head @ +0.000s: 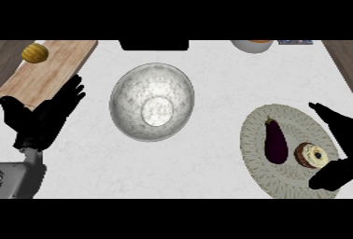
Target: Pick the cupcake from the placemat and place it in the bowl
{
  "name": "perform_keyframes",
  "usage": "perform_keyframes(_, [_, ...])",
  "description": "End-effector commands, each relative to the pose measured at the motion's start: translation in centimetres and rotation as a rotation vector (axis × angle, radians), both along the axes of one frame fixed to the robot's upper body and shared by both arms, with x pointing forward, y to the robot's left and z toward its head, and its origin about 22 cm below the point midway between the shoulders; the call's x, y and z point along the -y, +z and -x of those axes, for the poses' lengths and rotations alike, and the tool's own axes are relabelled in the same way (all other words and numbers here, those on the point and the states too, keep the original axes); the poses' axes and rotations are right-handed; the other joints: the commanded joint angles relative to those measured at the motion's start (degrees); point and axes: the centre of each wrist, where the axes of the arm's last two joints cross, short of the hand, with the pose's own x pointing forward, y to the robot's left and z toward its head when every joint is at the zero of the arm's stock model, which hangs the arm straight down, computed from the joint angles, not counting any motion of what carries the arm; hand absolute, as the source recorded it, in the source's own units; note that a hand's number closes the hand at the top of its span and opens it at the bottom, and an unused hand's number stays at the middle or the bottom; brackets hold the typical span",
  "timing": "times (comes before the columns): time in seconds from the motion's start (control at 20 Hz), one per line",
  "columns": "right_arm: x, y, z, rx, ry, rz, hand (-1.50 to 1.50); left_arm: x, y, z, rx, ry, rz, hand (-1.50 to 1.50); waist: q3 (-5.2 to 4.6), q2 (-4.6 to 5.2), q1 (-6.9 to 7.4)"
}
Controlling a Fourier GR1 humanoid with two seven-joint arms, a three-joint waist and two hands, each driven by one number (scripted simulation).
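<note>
The cupcake [311, 155] sits on the round woven placemat [258, 140] at about 4 o'clock on the counter, seen from above as a brown ring with a pale centre, and just beside it at its 9 o'clock lies a dark eggplant [276, 141], apart from it by a thin gap. The right hand [333, 173] brackets the cupcake from its 3 o'clock side – fingers spread wide and straight past its 1 o'clock, thumb low at its 5 o'clock – with nothing held; whether any finger touches the cake cannot be told. So the step in hand looks like the reach, just before the grasp: the next move calls for closing the fingers and thumb round the cupcake without nudging the eggplant, then lifting and carrying it toward 10 o'clock to the grey metal bowl [152, 101], which stands well apart near the counter's centre. The left hand [47, 114] rests open at 9 o'clock, its fingers over the edge of a wooden cutting board [59, 63] that bears a small yellow fruit [35, 52] at 11 o'clock
</note>
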Motion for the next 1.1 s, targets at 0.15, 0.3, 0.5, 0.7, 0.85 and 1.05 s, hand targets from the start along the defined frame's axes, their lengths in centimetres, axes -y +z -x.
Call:
perform_keyframes(0.15, [0.6, -2.3, -1.1, -0.012, -0.022, 0.015, -1.5, -0.4, -0.3, 1.0, -0.002, -0.002, 0.003, 0.0, 0.0, -0.01, 0.12])
perform_keyframes(0.3, [0.9, -1.9, -2.7, -0.037, -0.034, 0.016, -1.5, 1.5, 2.1, -2.0, 0.008, -0.011, -0.013, 0.0, 0.01, 0.06, 0.06])
perform_keyframes(0.5, [1.3, -4.4, -1.5, -0.063, -0.043, -0.002, -1.5, 0.0, -0.6, 0.4, -0.007, 0.008, 0.01, 0.0, 0.0, 0.0, 0.0])
perform_keyframes(0.7, [0.7, -6.4, -1.5, -0.071, -0.038, 0.005, -1.5, -1.0, -1.0, -1.6, -0.005, 0.002, 0.008, 0.0, -0.01, 0.07, -0.27])
perform_keyframes(0.85, [2.8, -5.6, -3.6, -0.1, -0.06, 0.001, -1.5, 0.3, 1.7, 0.1, 0.008, 0.0, -0.005, 0.0, 0.01, -0.01, 0.13])
perform_keyframes(1.05, [3.8, -7.6, -3.6, -0.129, -0.074, 0.014, -1.5, 0.6, 0.9, -0.4, 0.01, -0.012, 0.008, 0.0, 0.01, 0.04, 0.08])
